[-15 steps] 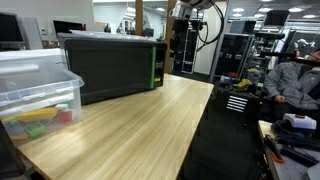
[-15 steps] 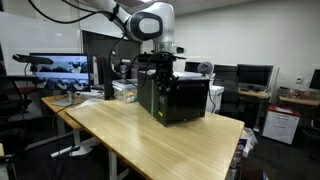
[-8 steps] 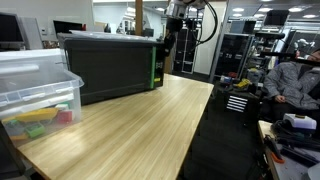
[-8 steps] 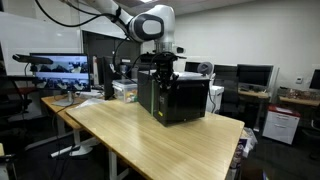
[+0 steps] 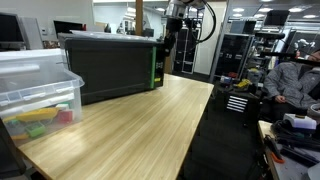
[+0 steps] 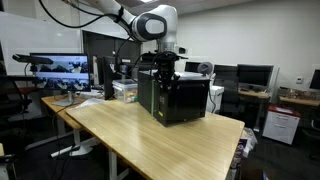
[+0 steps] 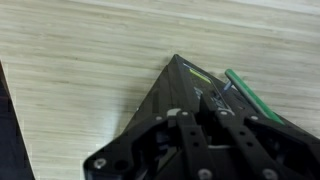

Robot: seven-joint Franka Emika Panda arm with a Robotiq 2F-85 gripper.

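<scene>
A large black box (image 5: 110,65) with a green strip (image 5: 156,68) down its front edge stands at the back of a light wooden table (image 5: 150,130). It shows in both exterior views (image 6: 178,98). My gripper (image 5: 170,40) hangs pointing down just above the box's top front corner (image 6: 160,64). In the wrist view the black fingers (image 7: 195,120) stand close together over the box's corner (image 7: 165,95) and the green strip (image 7: 250,98). The gripper (image 7: 213,98) looks nearly shut, most likely with something between the jaws.
A clear plastic bin (image 5: 35,90) with coloured items sits at the table's near corner. It stands beside the black box. A seated person (image 5: 295,80) and a black rack (image 5: 232,55) are beyond the table. Monitors (image 6: 60,68) stand on a desk behind.
The arm has shifted a little toward the black box's top corner since a second ago. In the last half second nothing visibly moves.
</scene>
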